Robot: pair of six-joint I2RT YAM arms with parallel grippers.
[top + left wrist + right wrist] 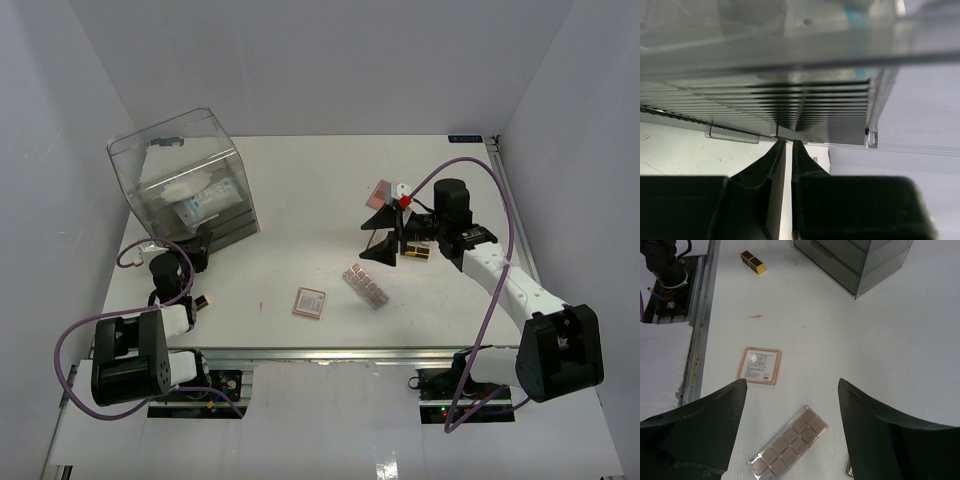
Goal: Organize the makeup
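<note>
Judging by loose items, little is done: sachets (197, 205) lie inside the clear box (130, 160), but pink palette (760, 365) and pan strip (787, 442) wait on the counter (880, 340) near the open right hand (791, 385); left hand (788, 144) is nearly closed.

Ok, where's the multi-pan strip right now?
On the table right of centre, the multi-pan strip lies just right of the square palette; the right wrist view shows it between that arm's open fingers.

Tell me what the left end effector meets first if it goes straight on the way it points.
The clear plastic box: its lower edge lies directly ahead of the left end effector, perhaps in contact.
</note>
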